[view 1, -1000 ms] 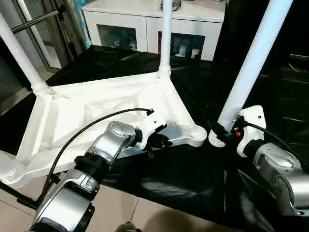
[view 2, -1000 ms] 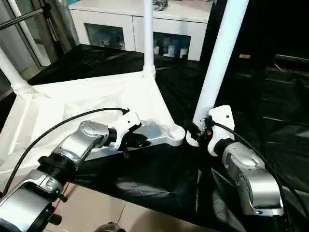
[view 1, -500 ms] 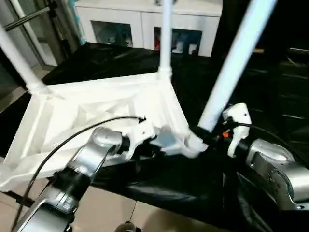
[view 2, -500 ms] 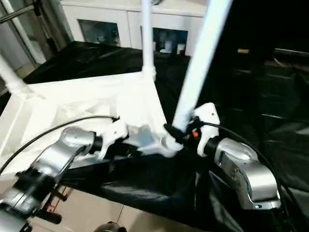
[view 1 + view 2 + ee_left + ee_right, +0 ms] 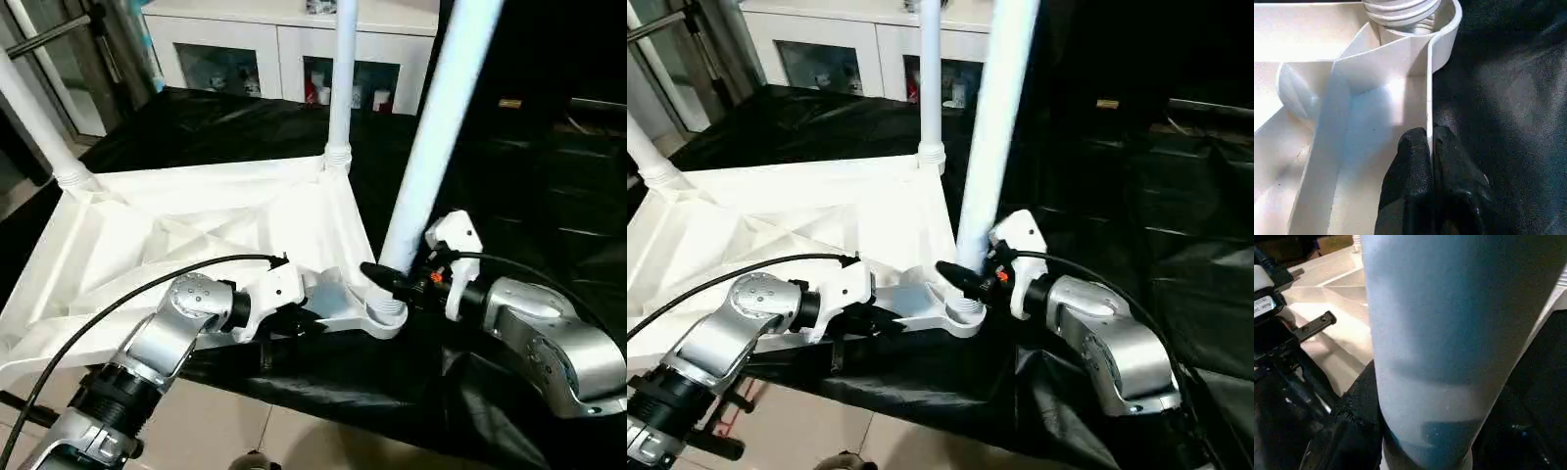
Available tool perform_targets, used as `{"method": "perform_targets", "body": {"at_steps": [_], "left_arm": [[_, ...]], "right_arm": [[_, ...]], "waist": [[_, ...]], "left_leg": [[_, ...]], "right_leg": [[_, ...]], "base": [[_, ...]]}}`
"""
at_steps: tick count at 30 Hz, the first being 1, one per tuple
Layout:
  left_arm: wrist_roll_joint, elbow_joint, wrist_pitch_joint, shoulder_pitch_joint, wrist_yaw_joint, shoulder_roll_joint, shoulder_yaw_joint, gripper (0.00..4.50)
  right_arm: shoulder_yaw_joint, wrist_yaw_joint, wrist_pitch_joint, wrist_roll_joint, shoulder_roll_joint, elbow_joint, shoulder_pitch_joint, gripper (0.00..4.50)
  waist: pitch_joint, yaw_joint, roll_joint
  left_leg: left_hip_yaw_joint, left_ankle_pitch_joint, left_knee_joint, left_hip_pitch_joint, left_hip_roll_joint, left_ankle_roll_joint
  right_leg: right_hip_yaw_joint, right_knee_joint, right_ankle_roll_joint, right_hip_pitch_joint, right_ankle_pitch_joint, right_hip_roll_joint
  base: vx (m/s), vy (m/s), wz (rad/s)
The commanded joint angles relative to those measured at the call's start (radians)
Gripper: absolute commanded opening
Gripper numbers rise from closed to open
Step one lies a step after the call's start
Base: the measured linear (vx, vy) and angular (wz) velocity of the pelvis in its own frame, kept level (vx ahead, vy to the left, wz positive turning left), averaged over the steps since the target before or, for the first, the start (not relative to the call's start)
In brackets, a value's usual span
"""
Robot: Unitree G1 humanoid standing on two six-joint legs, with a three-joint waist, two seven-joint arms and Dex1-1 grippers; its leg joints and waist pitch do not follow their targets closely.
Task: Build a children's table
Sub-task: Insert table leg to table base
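An upturned white table top (image 5: 196, 235) lies ribbed side up on a worktop (image 5: 460, 176) draped in black sheeting, two legs already rising from its far corners: one (image 5: 341, 78) at the far right corner, another (image 5: 34, 113) at the far left. At the near right corner socket (image 5: 385, 315), the robot's right end effector (image 5: 390, 282) is clamped around the base of a third leg (image 5: 441, 127), which stands in the socket and leans slightly away from the top. The left end effector (image 5: 1429, 147) is clenched on the thin near rim (image 5: 1429, 98) of the table top, just beside that same socket, one black finger (image 5: 1413, 166) on each side of the wall. A black cable (image 5: 147, 284) arcs over the left forearm (image 5: 162, 343). Behind the table top, beyond the worktop's far edge, stands a white cabinet (image 5: 284, 39) with glass doors. Pale floor tiles (image 5: 294, 441) show below the near edge of the worktop.
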Motion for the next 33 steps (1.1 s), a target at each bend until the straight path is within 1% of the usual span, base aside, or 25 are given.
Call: {"method": "perform_targets", "body": {"at_steps": [1, 2, 4, 5, 7, 8, 9, 12, 13, 14, 15, 18, 19, 20, 21, 22, 23, 24, 27, 28, 29, 30, 31, 32, 33], "left_arm": [[-0.047, -0.017, -0.017, 0.010, 0.012, -0.005, 0.052, 0.00], [-0.046, -0.025, -0.014, 0.019, 0.022, -0.005, 0.056, 0.00], [-0.040, -0.033, -0.015, 0.028, 0.032, -0.004, 0.056, 0.00], [-0.034, -0.039, -0.017, 0.034, 0.039, -0.005, 0.054, 0.00], [-0.019, -0.067, -0.031, 0.053, 0.052, -0.003, 0.042, 0.00], [-0.013, -0.082, -0.033, 0.059, 0.056, -0.003, 0.035, 0.00], [-0.006, -0.090, -0.035, 0.062, 0.061, -0.003, 0.029, 0.00], [0.004, -0.117, 0.013, 0.064, 0.059, -0.005, 0.007, 0.00], [0.004, -0.117, 0.013, 0.064, 0.059, -0.005, 0.007, 0.00], [0.001, -0.151, 0.048, 0.064, 0.039, 0.007, 0.002, 0.00], [-0.002, -0.161, 0.059, 0.063, 0.033, 0.009, 0.003, 0.00], [-0.018, -0.166, 0.060, 0.064, 0.028, 0.008, 0.013, 0.00], [-0.034, -0.169, 0.059, 0.066, 0.026, 0.004, 0.024, 0.00], [-0.036, -0.170, 0.047, 0.070, 0.025, 0.008, 0.029, 0.00], [-0.035, -0.166, 0.034, 0.071, 0.024, 0.010, 0.032, 0.00], [-0.013, -0.161, 0.022, 0.078, 0.037, 0.019, 0.026, 0.00], [0.002, -0.157, 0.017, 0.081, 0.045, 0.026, 0.023, 0.00], [0.003, -0.153, 0.018, 0.080, 0.039, 0.028, 0.019, 0.00], [-0.007, -0.143, 0.036, 0.065, 0.051, 0.008, 0.025, 0.00], [-0.015, -0.131, 0.046, 0.039, 0.054, -0.009, 0.028, 0.00], [-0.025, -0.104, 0.033, 0.016, 0.057, -0.026, 0.036, 0.00], [-0.022, -0.093, 0.025, 0.009, 0.058, -0.033, 0.032, 0.00], [-0.016, -0.087, 0.017, 0.005, 0.057, -0.033, 0.026, 0.00], [-0.005, -0.072, 0.008, -0.003, 0.057, -0.038, 0.014, 0.00], [-0.001, -0.059, 0.005, -0.007, 0.061, -0.044, 0.010, 0.00]], "right_arm": [[0.012, 0.009, 0.009, 0.009, -0.007, -0.006, -0.006, 1.90], [0.011, 0.015, 0.012, 0.011, -0.006, -0.010, -0.005, 1.90], [0.011, 0.015, 0.014, 0.012, -0.006, -0.011, -0.005, 1.90], [0.010, 0.016, 0.014, 0.013, -0.006, -0.012, -0.003, 1.90], [0.004, 0.015, 0.016, 0.016, -0.010, -0.018, 0.006, 1.90], [-0.005, 0.014, 0.017, 0.020, -0.011, -0.021, 0.011, 1.90], [-0.013, 0.016, 0.017, 0.027, -0.010, -0.021, 0.014, 1.90], [-0.032, 0.003, 0.013, 0.031, -0.003, -0.011, 0.021, 1.90], [-0.032, 0.003, 0.013, 0.031, -0.003, -0.011, 0.021, 1.90], [-0.037, -0.004, 0.034, 0.046, 0.002, -0.042, 0.023, 1.90], [-0.040, -0.004, 0.042, 0.053, 0.003, -0.050, 0.022, 1.90], [-0.040, -0.007, 0.048, 0.056, 0.007, -0.060, 0.022, 1.90], [-0.037, -0.007, 0.049, 0.056, 0.008, -0.068, 0.028, 1.90], [-0.031, -0.009, 0.050, 0.056, 0.007, -0.079, 0.037, 1.90], [-0.025, -0.011, 0.048, 0.056, 0.009, -0.082, 0.042, 1.90], [-0.020, -0.020, 0.041, 0.045, 0.007, -0.082, 0.054, 1.90], [-0.017, -0.028, 0.037, 0.038, 0.008, -0.079, 0.058, 1.90], [-0.016, -0.025, 0.033, 0.038, 0.006, -0.075, 0.057, 1.90], [-0.048, -0.030, 0.051, 0.056, 0.002, -0.075, 0.044, 1.90], [-0.070, -0.025, 0.069, 0.072, -0.004, -0.083, 0.027, 1.90], [-0.086, -0.028, 0.077, 0.082, -0.001, -0.081, 0.012, 1.90], [-0.085, -0.032, 0.069, 0.070, -0.007, -0.081, 0.015, 1.90], [-0.083, -0.030, 0.066, 0.066, -0.011, -0.085, 0.019, 1.90], [-0.084, -0.021, 0.067, 0.070, -0.023, -0.096, 0.031, 1.90], [-0.087, -0.016, 0.072, 0.077, -0.028, -0.106, 0.043, 1.90]], "waist": [[-0.062, 0.005, -0.030], [-0.062, 0.005, -0.031], [-0.060, 0.002, -0.038], [-0.061, 0.002, -0.037], [-0.061, 0.002, -0.038], [-0.062, 0.003, -0.041], [-0.063, 0.004, -0.035], [-0.065, 0.009, -0.026], [-0.066, 0.008, -0.028], [-0.066, 0.010, -0.015], [-0.066, 0.008, -0.021], [-0.061, 0.007, -0.024], [-0.066, 0.008, -0.032], [-0.064, 0.008, -0.040], [-0.064, 0.010, -0.040], [-0.064, 0.011, -0.031], [-0.063, 0.010, -0.032], [-0.064, 0.008, -0.029], [-0.063, 0.006, -0.031], [-0.064, 0.007, -0.014], [-0.063, 0.001, -0.011], [-0.067, 0.001, -0.013], [-0.065, 0.001, -0.014], [-0.064, 0.003, -0.014], [-0.065, 0.006, -0.011]], "left_leg": [[-0.013, -0.024, -0.060, 0.011, 0.046, 0.063], [-0.013, -0.031, -0.060, 0.011, 0.046, 0.061], [-0.013, -0.040, -0.062, 0.010, 0.046, 0.060], [-0.014, -0.041, -0.062, 0.011, 0.047, 0.059], [-0.014, -0.035, -0.062, 0.011, 0.047, 0.061], [-0.014, -0.023, -0.061, 0.010, 0.047, 0.067], [-0.014, -0.018, -0.059, 0.011, 0.048, 0.071], [-0.015, -0.011, -0.056, 0.011, 0.045, 0.069], [-0.014, -0.011, -0.057, 0.012, 0.046, 0.067], [-0.016, -0.014, -0.056, 0.014, 0.046, 0.061], [-0.016, -0.014, -0.056, 0.013, 0.045, 0.061], [-0.015, -0.030, -0.058, 0.013, 0.044, 0.054], [-0.014, -0.030, -0.057, 0.014, 0.044, 0.055], [-0.013, -0.028, -0.059, 0.013, 0.045, 0.057], [-0.014, -0.027, -0.058, 0.014, 0.046, 0.058], [-0.014, -0.024, -0.058, 0.014, 0.046, 0.060], [-0.014, -0.025, -0.058, 0.013, 0.047, 0.058], [-0.015, -0.027, -0.059, 0.013, 0.046, 0.056], [-0.014, -0.040, -0.060, 0.016, 0.046, 0.046], [-0.016, -0.043, -0.059, 0.017, 0.046, 0.042], [-0.013, -0.057, -0.058, 0.020, 0.045, 0.034], [-0.015, -0.058, -0.058, 0.018, 0.045, 0.027], [-0.014, -0.058, -0.058, 0.017, 0.044, 0.025], [-0.014, -0.068, -0.059, 0.017, 0.044, 0.024], [-0.015, -0.068, -0.058, 0.017, 0.045, 0.022]], "right_leg": [[0.033, -0.062, -0.185, 0.049, 0.090, -0.076], [0.033, -0.064, -0.185, 0.049, 0.077, -0.077], [0.032, -0.065, -0.184, 0.051, 0.060, -0.078], [0.032, -0.065, -0.181, 0.050, 0.052, -0.078], [0.033, -0.063, -0.181, 0.051, 0.060, -0.078], [0.033, -0.062, -0.180, 0.052, 0.079, -0.078], [0.033, -0.061, -0.183, 0.050, 0.099, -0.077], [0.032, -0.057, -0.195, 0.049, 0.138, -0.075], [0.032, -0.057, -0.197, 0.050, 0.145, -0.074], [0.032, -0.056, -0.203, 0.048, 0.154, -0.074], [0.032, -0.057, -0.204, 0.049, 0.158, -0.072], [0.033, -0.059, -0.209, 0.050, 0.154, -0.071], [0.032, -0.059, -0.209, 0.054, 0.151, -0.072], [0.032, -0.059, -0.208, 0.053, 0.141, -0.073], [0.032, -0.057, -0.208, 0.053, 0.137, -0.074], [0.032, -0.059, -0.202, 0.050, 0.125, -0.074], [0.033, -0.059, -0.199, 0.051, 0.125, -0.074], [0.032, -0.059, -0.195, 0.050, 0.124, -0.073], [0.033, -0.061, -0.195, 0.051, 0.103, -0.074], [0.033, -0.060, -0.197, 0.048, 0.103, -0.074], [0.034, -0.067, -0.199, 0.045, 0.104, -0.068], [0.033, -0.062, -0.204, 0.052, 0.114, -0.069], [0.033, -0.063, -0.204, 0.051, 0.115, -0.069], [0.034, -0.066, -0.202, 0.051, 0.098, -0.071], [0.034, -0.066, -0.199, 0.053, 0.100, -0.073]], "base": [[0.000, 0.000, 0.00], [0.000, 0.000, 0.00], [0.000, 0.000, 0.00], [0.000, 0.000, 0.00], [0.000, 0.000, 0.00], [0.000, 0.000, 0.00], [0.000, 0.000, 0.00], [0.000, 0.000, 0.00], [0.000, 0.000, 0.00], [0.000, 0.000, 0.00], [0.000, 0.000, 0.00], [0.000, 0.000, 0.00], [0.000, 0.000, 0.00], [0.000, 0.000, 0.00], [0.000, 0.000, 0.00], [0.000, 0.000, 0.00], [0.000, 0.000, 0.00], [0.000, 0.000, 0.00], [0.000, 0.000, 0.00], [0.000, 0.000, 0.00], [0.000, 0.000, 0.00], [0.000, 0.000, 0.00], [0.000, 0.000, 0.00], [0.000, 0.000, 0.00], [0.000, 0.000, 0.00]]}}
